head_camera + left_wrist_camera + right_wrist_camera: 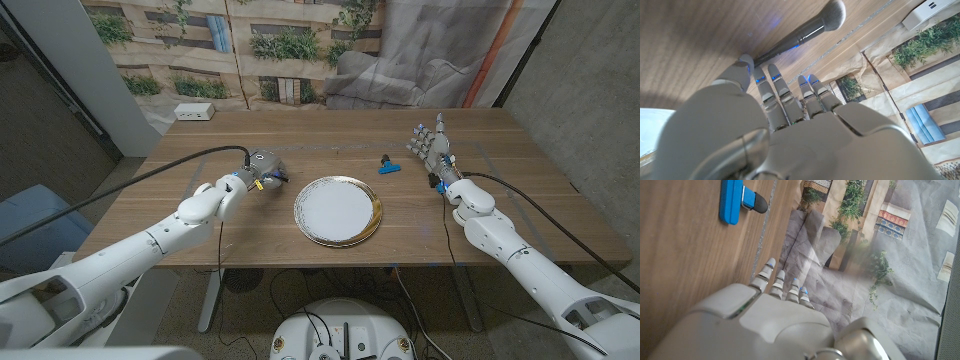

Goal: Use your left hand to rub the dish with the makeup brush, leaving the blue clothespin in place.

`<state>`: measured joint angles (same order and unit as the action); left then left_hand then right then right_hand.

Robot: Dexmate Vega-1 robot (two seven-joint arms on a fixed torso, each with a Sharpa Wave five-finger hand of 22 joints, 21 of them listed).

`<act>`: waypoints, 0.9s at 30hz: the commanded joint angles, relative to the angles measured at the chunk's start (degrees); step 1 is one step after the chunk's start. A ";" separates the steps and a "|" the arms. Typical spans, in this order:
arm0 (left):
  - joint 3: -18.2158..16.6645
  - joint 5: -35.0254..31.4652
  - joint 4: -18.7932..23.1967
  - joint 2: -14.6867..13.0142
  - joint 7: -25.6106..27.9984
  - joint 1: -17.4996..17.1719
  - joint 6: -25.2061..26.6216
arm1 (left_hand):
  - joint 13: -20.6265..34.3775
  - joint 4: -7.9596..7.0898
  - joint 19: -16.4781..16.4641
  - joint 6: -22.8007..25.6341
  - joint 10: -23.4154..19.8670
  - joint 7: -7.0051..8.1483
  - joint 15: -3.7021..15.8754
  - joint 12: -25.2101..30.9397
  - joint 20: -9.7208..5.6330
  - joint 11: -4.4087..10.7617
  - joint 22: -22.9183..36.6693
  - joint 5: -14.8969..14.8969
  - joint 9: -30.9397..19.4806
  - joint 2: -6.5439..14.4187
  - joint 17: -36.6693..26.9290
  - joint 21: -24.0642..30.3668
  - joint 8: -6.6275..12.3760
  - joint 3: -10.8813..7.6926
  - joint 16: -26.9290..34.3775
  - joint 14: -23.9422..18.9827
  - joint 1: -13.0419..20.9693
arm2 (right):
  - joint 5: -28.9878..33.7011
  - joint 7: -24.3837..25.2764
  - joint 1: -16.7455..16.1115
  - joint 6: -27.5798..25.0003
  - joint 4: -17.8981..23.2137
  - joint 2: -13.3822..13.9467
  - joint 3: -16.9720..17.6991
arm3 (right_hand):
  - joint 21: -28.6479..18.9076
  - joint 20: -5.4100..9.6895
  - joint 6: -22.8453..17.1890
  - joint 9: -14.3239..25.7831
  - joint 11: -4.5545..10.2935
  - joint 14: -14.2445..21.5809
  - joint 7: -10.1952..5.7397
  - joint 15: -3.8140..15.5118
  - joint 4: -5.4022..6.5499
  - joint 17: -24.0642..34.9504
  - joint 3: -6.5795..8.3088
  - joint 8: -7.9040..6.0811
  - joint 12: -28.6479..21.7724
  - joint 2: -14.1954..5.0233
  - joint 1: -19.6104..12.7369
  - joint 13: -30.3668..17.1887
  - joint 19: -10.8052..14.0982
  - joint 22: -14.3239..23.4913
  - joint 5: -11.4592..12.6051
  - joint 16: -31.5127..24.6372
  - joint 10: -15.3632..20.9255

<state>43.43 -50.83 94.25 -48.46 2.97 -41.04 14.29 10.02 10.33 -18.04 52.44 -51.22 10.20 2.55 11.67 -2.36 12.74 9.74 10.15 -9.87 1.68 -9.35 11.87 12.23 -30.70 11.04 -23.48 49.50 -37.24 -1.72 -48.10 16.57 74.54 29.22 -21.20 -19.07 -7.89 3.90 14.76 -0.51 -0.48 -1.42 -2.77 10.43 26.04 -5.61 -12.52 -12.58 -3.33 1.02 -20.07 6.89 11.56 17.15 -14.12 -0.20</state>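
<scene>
- Left hand point(262, 170): over the table left of the dish, fingers reaching away from the robot. In the left wrist view the hand point(765, 130) has its fingers point(777, 92) extended and slightly apart, tips just short of the brush handle. No grasp visible; whether a fingertip touches the handle can't be told.
- Makeup brush point(802, 35): lying on the wood, dark glossy handle, grey-white bristle head pointing away from the hand. Seen clearly in the left wrist view; in the head view it is hidden behind the hand.
- Dish point(338, 211): round, white centre with gold rim, flat on the table point(470, 250) near the front middle, nothing on it. Just right of the left hand, apart from it.
- Blue clothespin point(386, 166): on the table beyond and right of the dish, between dish and right hand, touching neither. Right wrist view shows it point(732, 200) lying flat, with a dark end piece.
- Right hand point(433, 150): held up at the right side of the table, fingers spread and pointing level, away from the robot, holding nothing. Right wrist view: hand point(775, 320) with fingers point(765, 275) straight, clothespin well ahead of them.
- White power strip point(195, 112): far left corner of the table.
</scene>
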 commanded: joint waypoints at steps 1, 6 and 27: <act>0.95 0.27 -1.65 0.91 1.95 0.23 1.00 | 0.13 0.11 -1.19 1.47 -2.13 -0.31 7.44 0.33 -0.42 0.01 0.32 -0.08 0.03 -0.12 -0.15 0.47 -0.55 0.53 -0.04 -1.38 1.13 | -0.01 0.01 0.00 0.02 -0.04 0.01 0.01 | -0.35 -0.26 0.51 0.17 -0.07 -0.01 -0.03 -0.51 0.44 0.14 -0.15 -0.24 -0.34 -6.10 0.23 -0.23 -0.04 0.33 0.35 -0.07 -0.27; 1.43 0.59 -2.16 1.01 1.36 0.35 1.52 | 0.13 0.14 -1.44 1.62 -2.61 -0.68 7.76 0.26 -0.78 0.02 0.32 -0.07 0.02 -0.13 -0.15 0.47 -0.74 0.68 -0.08 -1.70 1.41 | 0.00 0.00 0.00 0.02 -0.04 0.01 0.01 | -0.35 -0.30 0.55 0.17 -0.33 0.00 0.10 -0.56 0.44 0.14 -0.15 -0.23 -0.36 -6.10 0.23 -0.23 -0.05 0.33 0.35 -0.07 -0.23; 2.90 1.20 -4.81 1.78 4.18 0.60 1.92 | 0.53 0.25 -3.96 5.91 -9.92 -4.13 9.08 1.15 -0.90 0.09 0.37 0.03 -0.49 0.10 -0.28 0.61 -0.52 1.89 -0.21 -4.41 5.93 | 0.00 0.00 0.00 0.04 -0.06 0.01 0.01 | -0.35 -0.28 0.56 0.16 -0.10 0.00 0.00 -0.56 0.44 0.14 -0.15 -0.23 -0.34 -6.11 0.23 -0.21 -0.06 0.33 0.35 -0.08 -0.27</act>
<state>45.45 -49.90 90.96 -47.16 5.80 -40.41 15.73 10.27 10.57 -21.51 57.15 -59.92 6.53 2.63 12.31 -2.35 12.86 10.02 10.18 -9.82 1.87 -9.49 12.30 11.43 -29.28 10.80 -27.08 54.61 -37.24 -1.73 -48.10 16.61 74.46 29.22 -21.20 -19.07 -7.89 3.90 14.76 -0.51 -0.48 -1.42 -2.77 10.43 26.05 -5.61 -12.52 -12.58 -3.33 1.02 -20.06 6.89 11.61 17.15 -14.12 -0.20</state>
